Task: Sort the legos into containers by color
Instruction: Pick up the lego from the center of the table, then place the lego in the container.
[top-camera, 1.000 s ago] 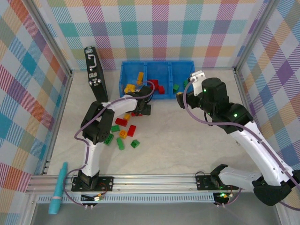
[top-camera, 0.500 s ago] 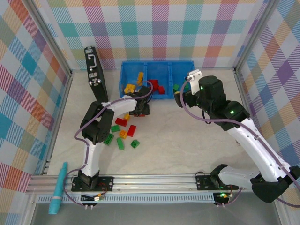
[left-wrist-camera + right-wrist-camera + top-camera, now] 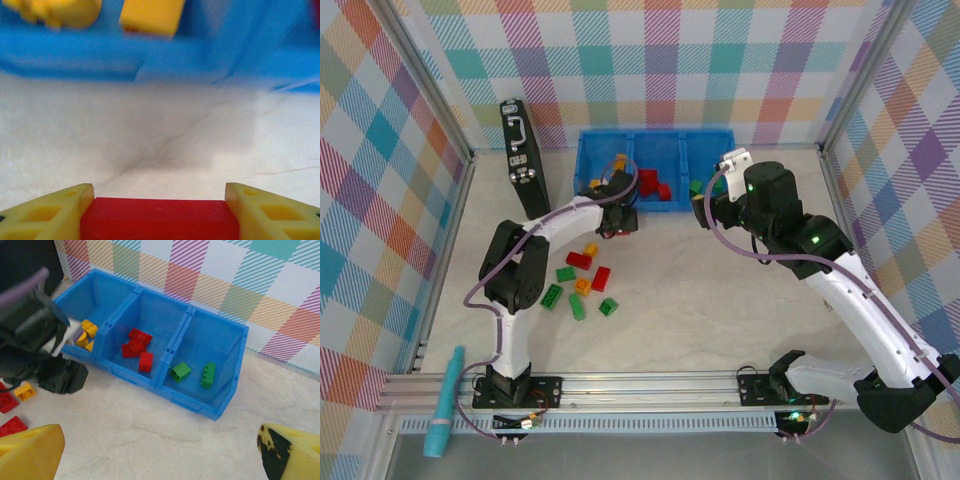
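Red lego [image 3: 158, 220]: 1 piece, newly clamped between the left gripper [image 3: 159, 210] fingers and carried from the pile, blue bin [image 3: 100, 55] just ahead of the fingertips, delivery pending; right gripper [image 3: 160, 455] fingers spread wide, empty.

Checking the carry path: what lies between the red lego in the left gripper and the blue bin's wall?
Bare table, seen in the left wrist view; no brick between the red lego in the left gripper and the blue bin.

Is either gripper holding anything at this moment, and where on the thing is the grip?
The left gripper holds a red lego, clamped across its two opposite ends between the yellow fingers. The right gripper stands open with nothing in it.
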You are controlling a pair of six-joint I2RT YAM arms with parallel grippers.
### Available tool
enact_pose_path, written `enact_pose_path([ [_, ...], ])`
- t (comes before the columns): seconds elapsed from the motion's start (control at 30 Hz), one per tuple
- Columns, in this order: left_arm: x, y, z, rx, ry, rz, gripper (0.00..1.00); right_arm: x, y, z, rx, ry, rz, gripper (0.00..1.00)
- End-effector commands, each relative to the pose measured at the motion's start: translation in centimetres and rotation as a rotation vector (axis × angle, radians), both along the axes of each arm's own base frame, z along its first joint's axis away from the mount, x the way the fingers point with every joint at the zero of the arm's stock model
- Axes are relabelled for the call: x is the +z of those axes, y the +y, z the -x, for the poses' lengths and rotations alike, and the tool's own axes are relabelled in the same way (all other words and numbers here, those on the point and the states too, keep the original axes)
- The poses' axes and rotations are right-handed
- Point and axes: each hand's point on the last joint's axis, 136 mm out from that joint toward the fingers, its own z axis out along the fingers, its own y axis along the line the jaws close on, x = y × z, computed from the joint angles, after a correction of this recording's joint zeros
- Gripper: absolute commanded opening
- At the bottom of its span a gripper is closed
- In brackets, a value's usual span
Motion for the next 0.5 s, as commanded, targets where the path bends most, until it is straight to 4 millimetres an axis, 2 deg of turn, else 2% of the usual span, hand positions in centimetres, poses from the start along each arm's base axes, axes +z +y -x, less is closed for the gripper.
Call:
enact_pose_path([
  [0.0,7.8,-3.0,-2.2,-0.059,-0.160,0.131,0.61,1.7,0.1,0.0,0.010,-0.044,-0.019,0.99],
  [0.1,10.6,-4.8,-4.1,-0.083,-0.245,0.202,0.61,1.6,0.2,0.0,0.013,-0.044,-0.018,0.99],
  [0.2,12.1,-5.9,-6.1,-0.071,-0.337,0.252,0.61,1.6,0.5,0.0,0.027,-0.040,-0.026,0.99],
  [0.3,12.0,-6.9,-8.5,-0.045,-0.404,0.292,0.62,1.5,0.8,0.0,0.038,-0.029,-0.029,0.99],
  [0.47,10.1,-9.9,-11.4,-0.067,-0.413,0.370,0.62,1.5,0.9,-0.1,0.040,-0.026,-0.025,0.99],
])
